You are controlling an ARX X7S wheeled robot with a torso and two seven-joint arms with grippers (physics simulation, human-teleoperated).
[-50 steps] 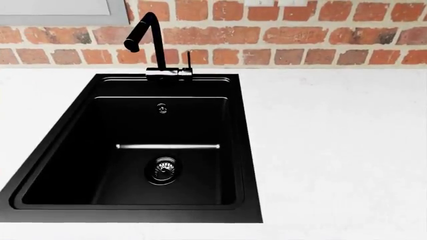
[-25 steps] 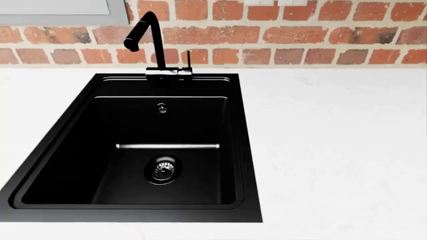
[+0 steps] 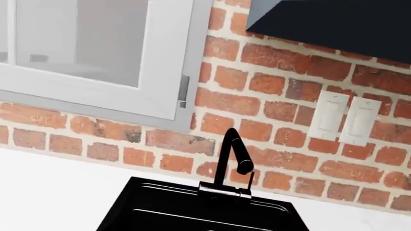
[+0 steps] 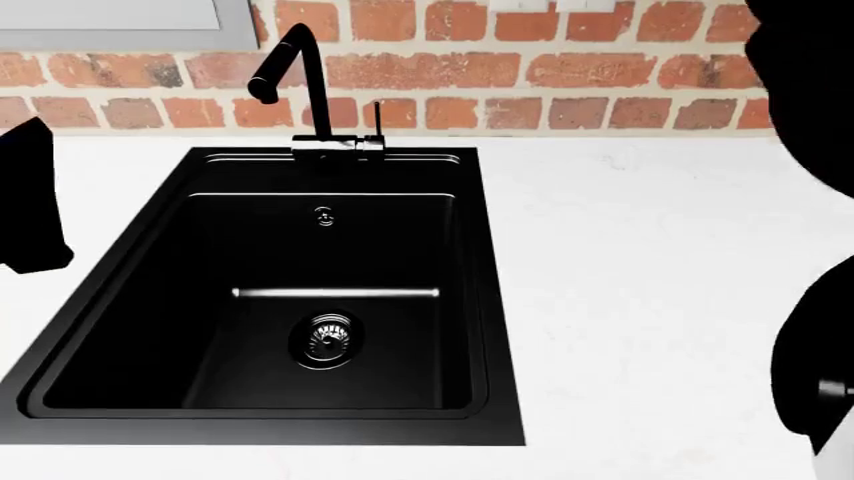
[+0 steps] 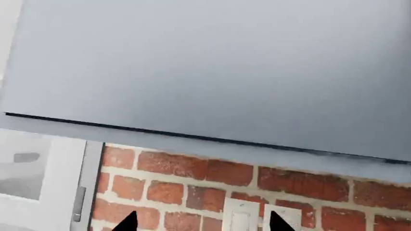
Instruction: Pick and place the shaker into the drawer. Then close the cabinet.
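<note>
The shaker and the drawer are out of view in every frame. In the right wrist view my right gripper (image 5: 204, 224) is open: two black fingertips (image 5: 128, 222) stand far apart with only brick wall and switch plates behind them. It is raised and faces the backsplash. The left wrist view shows none of my left gripper's fingers. In the head view, a black part of the left arm (image 4: 30, 200) shows at the left edge. Black parts of the right arm (image 4: 809, 90) fill the right edge.
A black sink (image 4: 160, 290) with a black faucet (image 4: 296, 80) is set in the white counter (image 4: 641, 260). Behind runs a brick wall (image 4: 601, 70) with two white switch plates (image 3: 328, 115). A white window frame (image 3: 160, 57) and a grey wall unit (image 5: 212, 67) hang above.
Both arms have come up into the head view, one at each edge, where none showed before. The sink, the faucet and the counter have not moved.
</note>
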